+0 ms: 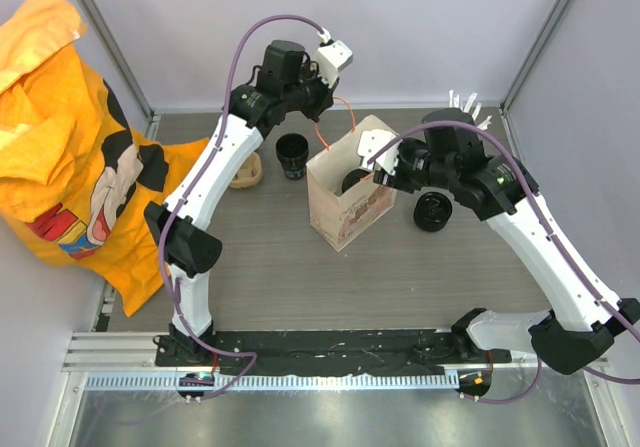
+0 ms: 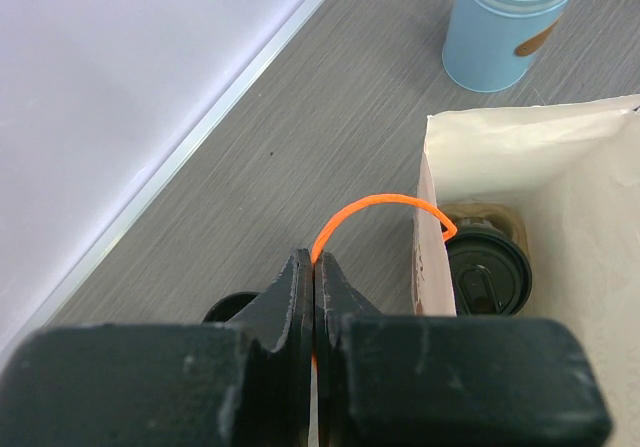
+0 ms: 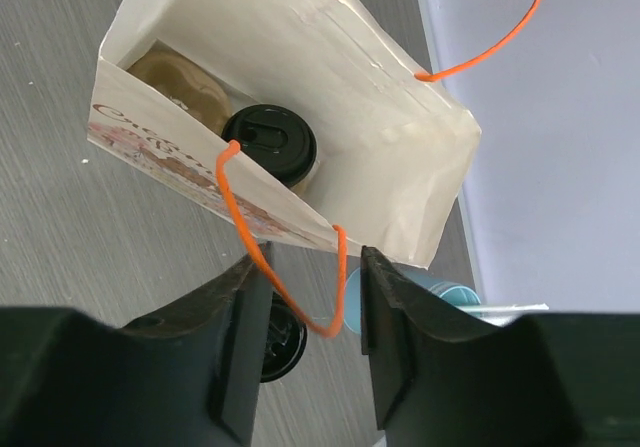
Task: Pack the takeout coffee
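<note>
A takeout coffee [image 3: 268, 142], a black cup with a black lid, stands inside the open paper bag [image 1: 345, 202] beside a brown carrier [image 3: 180, 82]. The same cup shows in the left wrist view at the bag's bottom [image 2: 488, 272]. My left gripper [image 2: 315, 267] is shut on the bag's far orange handle [image 2: 375, 202] and holds it up above the bag's far side [image 1: 322, 115]. My right gripper [image 3: 315, 267] is open at the bag's right side [image 1: 382, 175]. The near orange handle loop [image 3: 335, 307] hangs loose between its fingers.
Another black cup [image 1: 292, 155] stands on the table left of the bag, and one more [image 1: 432, 210] to its right. A light-blue cup of straws [image 2: 505, 22] stands behind the bag. Orange cloth [image 1: 70, 137] lies at the far left.
</note>
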